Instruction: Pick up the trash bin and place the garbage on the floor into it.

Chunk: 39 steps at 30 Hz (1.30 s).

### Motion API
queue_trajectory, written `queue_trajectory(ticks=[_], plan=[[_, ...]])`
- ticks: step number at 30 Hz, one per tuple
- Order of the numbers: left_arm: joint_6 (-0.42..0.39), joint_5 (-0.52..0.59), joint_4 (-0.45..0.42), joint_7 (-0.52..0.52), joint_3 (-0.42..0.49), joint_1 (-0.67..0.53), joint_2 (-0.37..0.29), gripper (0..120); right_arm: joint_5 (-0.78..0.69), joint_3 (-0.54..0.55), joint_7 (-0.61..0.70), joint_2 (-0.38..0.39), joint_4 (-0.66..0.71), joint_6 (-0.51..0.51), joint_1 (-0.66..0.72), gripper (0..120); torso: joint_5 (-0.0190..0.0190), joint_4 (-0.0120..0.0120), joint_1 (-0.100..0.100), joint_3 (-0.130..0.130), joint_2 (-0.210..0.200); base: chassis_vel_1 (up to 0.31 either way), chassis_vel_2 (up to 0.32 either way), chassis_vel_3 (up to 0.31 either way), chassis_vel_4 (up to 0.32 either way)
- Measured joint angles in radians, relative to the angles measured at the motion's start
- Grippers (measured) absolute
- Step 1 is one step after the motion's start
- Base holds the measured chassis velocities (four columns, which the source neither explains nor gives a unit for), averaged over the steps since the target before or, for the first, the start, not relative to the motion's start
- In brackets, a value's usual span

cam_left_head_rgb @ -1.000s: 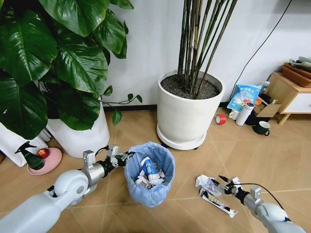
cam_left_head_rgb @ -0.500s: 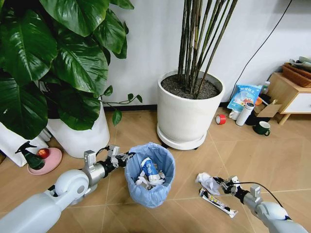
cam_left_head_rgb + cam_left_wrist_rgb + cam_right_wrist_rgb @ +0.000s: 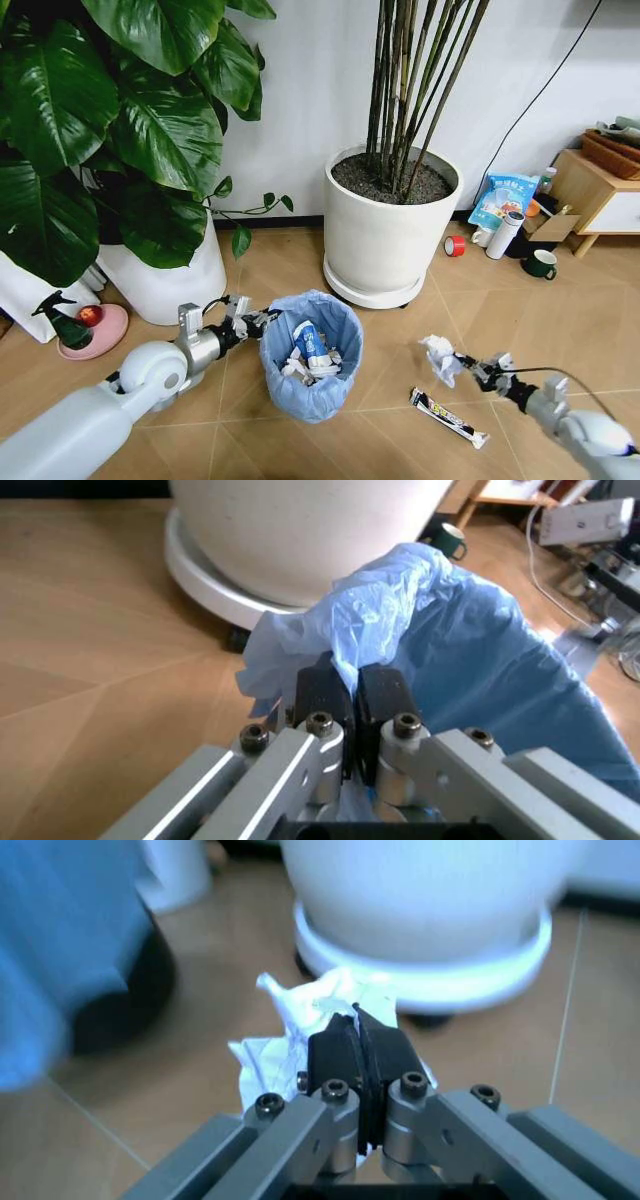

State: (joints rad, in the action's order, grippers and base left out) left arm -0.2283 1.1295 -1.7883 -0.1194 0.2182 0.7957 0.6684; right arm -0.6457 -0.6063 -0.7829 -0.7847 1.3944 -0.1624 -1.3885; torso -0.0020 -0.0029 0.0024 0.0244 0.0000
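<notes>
my left gripper [image 3: 355,686] pinches the trash bin [image 3: 311,356] liner at nine o'clock; my right gripper [image 3: 357,1036] clamps a paper wad [image 3: 438,358], a grip my wrist views reveal.

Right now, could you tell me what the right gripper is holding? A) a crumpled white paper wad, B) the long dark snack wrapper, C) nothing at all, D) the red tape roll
A: the right gripper is shut on the crumpled white paper wad, while the long dark snack wrapper lies on the floor.
</notes>
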Motion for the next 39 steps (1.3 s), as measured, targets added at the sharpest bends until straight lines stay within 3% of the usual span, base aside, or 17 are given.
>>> queue_trajectory(ticks=[6,13,17,22,31,36,39], plan=[[0.002,0.015,0.058,-0.002,0.136,-0.126,0.076,0,-0.102,-0.138,-0.090,0.130,0.219,-0.009,-0.084,0,-0.0006,0.0000,0.000,0.000,0.000,0.000,0.000,0.000,0.000],[0.003,0.027,0.096,0.000,0.197,-0.190,0.125,0,-0.217,-0.145,-0.171,0.228,0.366,-0.012,-0.064,0,-0.0001,0.0004,0.000,0.000,0.000,0.000,0.000,0.000,0.000],[0.003,0.042,0.099,0.005,0.209,-0.211,0.140,0,-0.238,-0.030,-0.180,0.280,0.397,-0.001,0.014,0,0.0001,0.0004,0.000,0.000,0.000,0.000,0.000,0.000,0.000],[0.003,0.049,0.094,0.006,0.210,-0.212,0.139,0,-0.232,0.087,-0.178,0.288,0.364,-0.002,0.095,0,0.0003,0.0002,0.000,0.000,0.000,0.000,0.000,0.000,0.000],[0.001,0.069,0.064,0.014,0.215,-0.209,0.137,0,-0.224,0.351,-0.199,0.241,0.265,-0.012,0.336,0,-0.0004,0.0004,0.000,0.000,0.000,0.000,0.000,0.000,0.000],[0.000,0.073,0.057,0.017,0.215,-0.211,0.136,0,-0.205,0.422,-0.196,0.217,0.234,-0.015,0.387,0,0.0003,0.0003,0.000,0.000,0.000,0.000,0.000,0.000,0.000],[0.000,0.077,0.057,0.022,0.214,-0.211,0.144,0,-0.184,0.487,-0.194,0.192,0.209,-0.022,0.430,15,-0.0001,0.0003,0.000,0.000,0.000,0.000,0.000,0.000,0.000]])
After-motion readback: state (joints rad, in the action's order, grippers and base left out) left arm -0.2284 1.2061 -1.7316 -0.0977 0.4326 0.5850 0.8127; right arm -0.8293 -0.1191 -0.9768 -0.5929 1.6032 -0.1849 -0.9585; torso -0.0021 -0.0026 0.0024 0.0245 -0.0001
